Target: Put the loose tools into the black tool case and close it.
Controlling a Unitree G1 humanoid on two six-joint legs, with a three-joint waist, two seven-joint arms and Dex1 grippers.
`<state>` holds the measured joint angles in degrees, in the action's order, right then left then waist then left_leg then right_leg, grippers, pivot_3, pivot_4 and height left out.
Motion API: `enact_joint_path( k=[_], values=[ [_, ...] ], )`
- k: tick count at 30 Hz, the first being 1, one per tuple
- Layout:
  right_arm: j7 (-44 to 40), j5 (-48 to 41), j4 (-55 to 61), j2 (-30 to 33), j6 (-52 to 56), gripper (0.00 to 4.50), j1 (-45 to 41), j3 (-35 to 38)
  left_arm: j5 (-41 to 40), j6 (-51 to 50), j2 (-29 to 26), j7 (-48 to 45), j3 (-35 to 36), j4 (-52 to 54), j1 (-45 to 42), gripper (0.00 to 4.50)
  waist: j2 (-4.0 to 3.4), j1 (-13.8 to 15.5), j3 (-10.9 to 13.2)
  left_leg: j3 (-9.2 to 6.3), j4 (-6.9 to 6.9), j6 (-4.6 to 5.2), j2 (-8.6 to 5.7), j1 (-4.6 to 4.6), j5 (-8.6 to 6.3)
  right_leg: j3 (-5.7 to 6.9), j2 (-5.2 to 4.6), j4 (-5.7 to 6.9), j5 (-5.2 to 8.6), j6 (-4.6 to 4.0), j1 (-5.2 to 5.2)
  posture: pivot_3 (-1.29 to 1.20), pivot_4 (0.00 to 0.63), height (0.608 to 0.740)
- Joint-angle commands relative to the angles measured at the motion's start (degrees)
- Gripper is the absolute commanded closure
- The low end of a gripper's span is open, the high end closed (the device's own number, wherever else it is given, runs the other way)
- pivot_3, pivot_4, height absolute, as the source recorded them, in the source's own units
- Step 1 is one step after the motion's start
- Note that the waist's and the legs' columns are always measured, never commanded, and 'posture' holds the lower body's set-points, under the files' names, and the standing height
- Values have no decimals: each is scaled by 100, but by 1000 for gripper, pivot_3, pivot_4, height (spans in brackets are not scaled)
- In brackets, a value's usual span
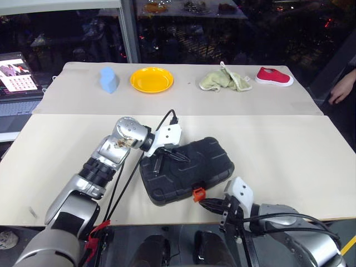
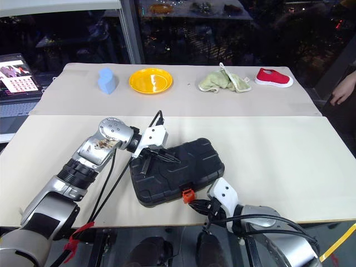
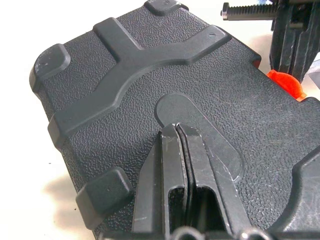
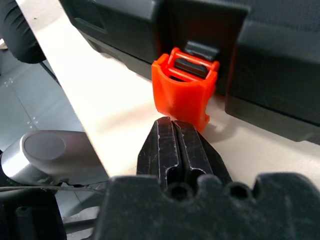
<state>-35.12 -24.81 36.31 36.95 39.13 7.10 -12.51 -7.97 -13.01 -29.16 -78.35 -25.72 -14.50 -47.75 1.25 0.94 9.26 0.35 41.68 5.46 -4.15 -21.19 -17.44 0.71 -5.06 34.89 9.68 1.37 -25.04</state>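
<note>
The black tool case (image 1: pixel 189 167) lies on the near table with its lid down, so the loose tools are out of view. My left gripper (image 1: pixel 182 159) is shut, and its fingertips rest on the textured lid (image 3: pixel 125 75) near the middle. An orange latch (image 4: pixel 185 87) sticks out from the case's front wall at the table's near edge. My right gripper (image 4: pixel 172 122) is shut and empty. It sits just in front of and below the latch (image 1: pixel 198 194), very close to it, and I cannot tell whether they touch.
On the far table stand a blue object (image 1: pixel 108 79), a yellow plate (image 1: pixel 151 79), a green cloth (image 1: pixel 225 81) and a red shoe (image 1: pixel 273 76). A laptop (image 1: pixel 16 72) sits at far left. A person's hand (image 1: pixel 342 89) shows at the right edge.
</note>
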Motion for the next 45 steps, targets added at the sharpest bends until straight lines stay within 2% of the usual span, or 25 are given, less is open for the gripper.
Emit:
enact_joint_path(
  k=[1, 9, 17, 32, 37, 41, 42, 45],
  values=[
    [32, 216, -85, -108, -222, 4500, -54, -137, 282, -143, 42, -8, -184, -109, 106, 4431, 0, 4, 0, 0, 0, 1, 0, 0, 0, 0, 0, 0, 0, 0, 0, 0, 150, 740],
    [299, 509, -384, -691, -633, 4500, -334, -11, 350, -105, 124, -33, -233, -37, 124, 4431, 0, -19, 0, -3, -1, -2, 0, 1, 1, 1, 1, 0, 0, 1, 0, 0, 150, 740],
    [266, 92, 193, -969, -678, 4500, -316, 571, 554, 116, 244, -20, -372, 36, 312, 4431, 0, -31, 1, -2, 0, -17, 0, 1, 6, -1, 1, 6, 2, 4, -4, 0, 150, 740],
    [124, -54, 577, -693, -290, 4500, -282, 696, 792, 434, 352, 0, -388, -165, 404, 4431, -9, 6, -6, -8, -7, -5, 2, 3, 0, 5, 1, -2, 19, 26, 1, 0, 150, 740],
    [-178, -327, 849, -313, -73, 4500, 146, 682, 804, 446, 364, -6, -348, -211, 375, 4431, -11, 16, -8, -7, -8, 13, -1, 0, -25, 5, 0, -12, -7, -20, -1, 0, 150, 740],
    [-234, -289, 817, -123, -2, 4500, 384, 489, 812, 451, 363, -21, -329, -249, 341, 4431, -11, 16, -8, -8, -10, 12, -1, 0, -28, 7, 0, -28, 0, -11, 4, 0, 150, 740],
    [-196, -237, 751, -136, 2, 4500, 388, 414, 814, 453, 363, -23, -330, -256, 333, 4431, -11, 16, -8, -8, -12, 10, -1, 0, -27, 6, -1, -32, 18, 19, 5, 0, 150, 740],
    [-60, -77, 490, -252, -50, 4500, 318, 221, 810, 441, 366, -29, -332, -255, 310, 4431, -11, 13, -8, -9, -12, 7, 0, 2, -25, 6, -2, -36, 21, 23, 9, 0, 150, 740]
  ],
)
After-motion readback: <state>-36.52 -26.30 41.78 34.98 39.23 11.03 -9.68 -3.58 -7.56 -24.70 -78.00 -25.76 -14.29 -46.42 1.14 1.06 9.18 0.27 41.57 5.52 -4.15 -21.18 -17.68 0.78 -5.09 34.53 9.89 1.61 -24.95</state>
